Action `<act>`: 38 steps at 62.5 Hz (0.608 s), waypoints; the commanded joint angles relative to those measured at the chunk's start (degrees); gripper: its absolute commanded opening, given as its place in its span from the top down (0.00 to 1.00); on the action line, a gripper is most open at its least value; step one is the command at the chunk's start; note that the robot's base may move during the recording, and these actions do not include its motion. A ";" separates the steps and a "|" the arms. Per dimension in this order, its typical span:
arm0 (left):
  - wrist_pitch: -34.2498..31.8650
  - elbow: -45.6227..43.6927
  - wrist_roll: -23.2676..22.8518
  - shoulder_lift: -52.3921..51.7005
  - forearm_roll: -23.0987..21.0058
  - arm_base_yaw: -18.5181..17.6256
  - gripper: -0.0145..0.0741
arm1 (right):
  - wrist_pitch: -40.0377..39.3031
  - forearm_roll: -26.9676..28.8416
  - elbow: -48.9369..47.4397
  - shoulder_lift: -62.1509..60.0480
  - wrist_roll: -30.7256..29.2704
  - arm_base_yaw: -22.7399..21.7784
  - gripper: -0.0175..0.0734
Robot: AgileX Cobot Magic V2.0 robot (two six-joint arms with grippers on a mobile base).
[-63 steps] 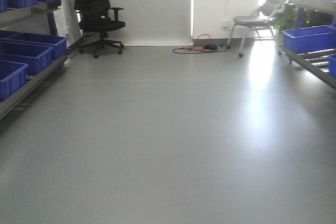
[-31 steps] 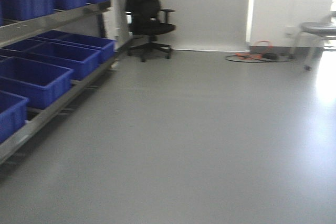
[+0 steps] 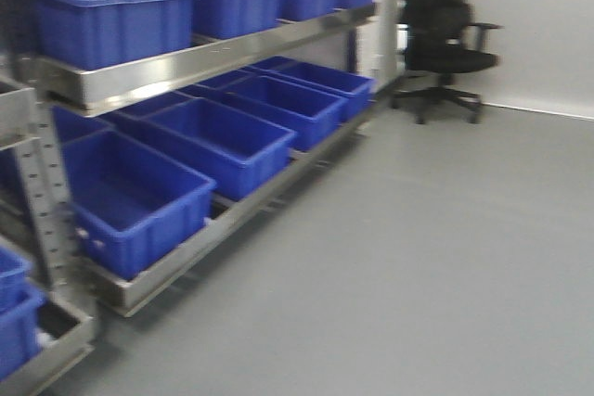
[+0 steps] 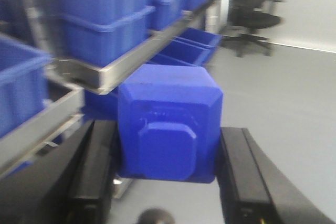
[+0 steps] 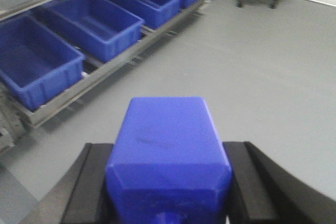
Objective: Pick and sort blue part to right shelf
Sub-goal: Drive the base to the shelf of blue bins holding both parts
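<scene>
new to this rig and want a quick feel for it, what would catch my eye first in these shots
Each wrist view is filled by a clamped block: the blue part in the left gripper, another blue block in the right gripper. In the front view a steel rack of big blue bins fills the left side, grey floor to its right.

Your black left gripper (image 4: 168, 135) holds a plain solid-blue part (image 4: 167, 103); your black right gripper (image 5: 168, 156) holds a block (image 5: 168, 140) of the same blue. Shelf (image 3: 186, 67): silvery bare steel. Bins (image 3: 139, 201): uniform dark blue. Floor (image 3: 445, 257): even, unpatterned grey. Chair (image 3: 445, 44): black.
</scene>
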 commanded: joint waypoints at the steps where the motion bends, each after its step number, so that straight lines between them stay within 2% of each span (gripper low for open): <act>1: -5.09 -1.66 0.00 0.22 -0.19 -0.01 0.52 | -5.17 0.15 -1.69 0.24 -0.43 -0.25 0.39; 38: -5.09 -1.66 0.00 0.22 -0.19 -0.01 0.52 | -5.17 0.15 -1.69 0.24 -0.43 -0.25 0.39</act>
